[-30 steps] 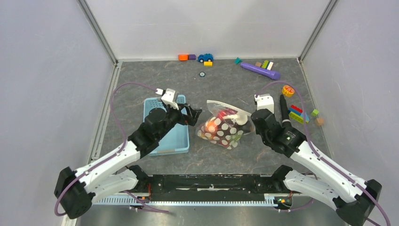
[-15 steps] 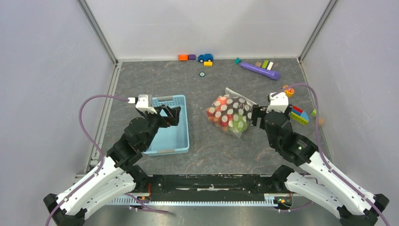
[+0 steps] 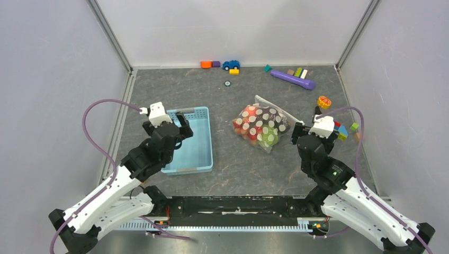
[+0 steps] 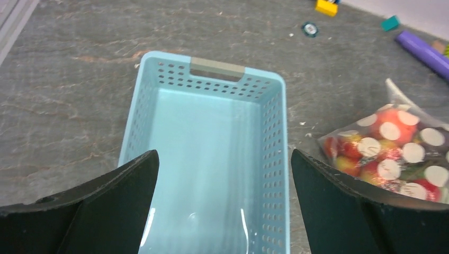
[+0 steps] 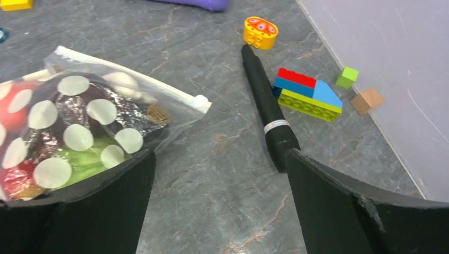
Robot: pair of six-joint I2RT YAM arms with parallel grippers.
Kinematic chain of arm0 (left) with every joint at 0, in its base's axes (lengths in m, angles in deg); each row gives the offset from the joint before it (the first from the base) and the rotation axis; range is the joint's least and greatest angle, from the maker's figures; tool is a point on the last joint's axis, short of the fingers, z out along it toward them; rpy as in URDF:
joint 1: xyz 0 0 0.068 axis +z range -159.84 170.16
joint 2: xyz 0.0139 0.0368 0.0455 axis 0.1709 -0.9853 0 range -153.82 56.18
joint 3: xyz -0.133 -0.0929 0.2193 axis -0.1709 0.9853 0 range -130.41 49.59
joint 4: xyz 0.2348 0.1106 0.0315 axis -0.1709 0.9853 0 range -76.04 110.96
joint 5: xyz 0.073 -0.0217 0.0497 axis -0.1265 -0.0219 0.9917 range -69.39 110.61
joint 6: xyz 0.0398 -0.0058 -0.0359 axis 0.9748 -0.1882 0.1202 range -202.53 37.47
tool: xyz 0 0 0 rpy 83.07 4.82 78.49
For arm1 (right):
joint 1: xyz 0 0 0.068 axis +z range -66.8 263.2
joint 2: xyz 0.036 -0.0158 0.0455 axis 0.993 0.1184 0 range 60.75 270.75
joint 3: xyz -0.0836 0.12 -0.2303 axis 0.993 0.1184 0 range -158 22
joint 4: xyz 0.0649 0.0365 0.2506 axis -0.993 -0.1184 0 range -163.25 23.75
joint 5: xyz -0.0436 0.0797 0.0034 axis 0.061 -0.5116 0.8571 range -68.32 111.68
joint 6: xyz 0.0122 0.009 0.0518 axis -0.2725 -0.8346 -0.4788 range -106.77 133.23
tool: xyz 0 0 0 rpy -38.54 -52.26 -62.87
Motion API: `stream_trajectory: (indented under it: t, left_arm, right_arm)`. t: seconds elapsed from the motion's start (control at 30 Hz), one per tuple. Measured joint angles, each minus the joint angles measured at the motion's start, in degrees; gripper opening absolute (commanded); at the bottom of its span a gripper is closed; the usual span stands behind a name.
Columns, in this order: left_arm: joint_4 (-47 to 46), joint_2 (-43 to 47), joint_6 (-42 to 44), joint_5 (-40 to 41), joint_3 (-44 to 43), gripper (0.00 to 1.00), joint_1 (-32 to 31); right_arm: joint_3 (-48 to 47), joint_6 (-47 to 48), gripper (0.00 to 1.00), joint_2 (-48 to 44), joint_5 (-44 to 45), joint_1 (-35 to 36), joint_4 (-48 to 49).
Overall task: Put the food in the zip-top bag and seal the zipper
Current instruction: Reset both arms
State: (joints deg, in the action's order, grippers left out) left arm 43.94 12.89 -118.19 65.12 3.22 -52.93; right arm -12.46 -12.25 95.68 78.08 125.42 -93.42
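- Left claw (image 4: 223,159) hangs over the left side of the blue basket (image 3: 210,144), its two black fingers spread wide with nothing between them.
- Right claw (image 5: 219,156) is spread just as wide and holds nothing; it hovers low above bare desk (image 3: 238,169), just to the right of the bag (image 3: 262,126).
- The bag lies flat on the desk about midway between the two arms, near the basket's right side but not touching it, and clear of both claws.
- Food (image 3: 249,117) is inside the bag, bunched into a lump: red and orange pieces toward the left, a green one (image 5: 87,159) and a dark one nearer the right claw, all seen through the white dots.
- The zipper (image 5: 132,79) runs along the bag's far right edge, and its small white slider (image 5: 200,100) sits at the corner nearest the right claw. Whether the strip is pressed shut along its whole length I cannot tell.
- The basket has nothing in it.
- A black marker (image 5: 267,106) lies on the desk to the right of the bag, with stacked blocks (image 5: 307,94) just beside it.
- A blue toy car (image 3: 231,64) stands by the back wall, well apart from the bag.
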Motion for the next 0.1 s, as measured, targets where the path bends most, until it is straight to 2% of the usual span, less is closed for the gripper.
stream_trajectory:
  t: [0.1]
  left_arm:
    - [2.4,-0.9,-0.7,0.7,-0.1,1.00,0.0]
  right_arm:
    - [1.6,-1.4,0.98,0.0,2.3,0.0,-0.1]
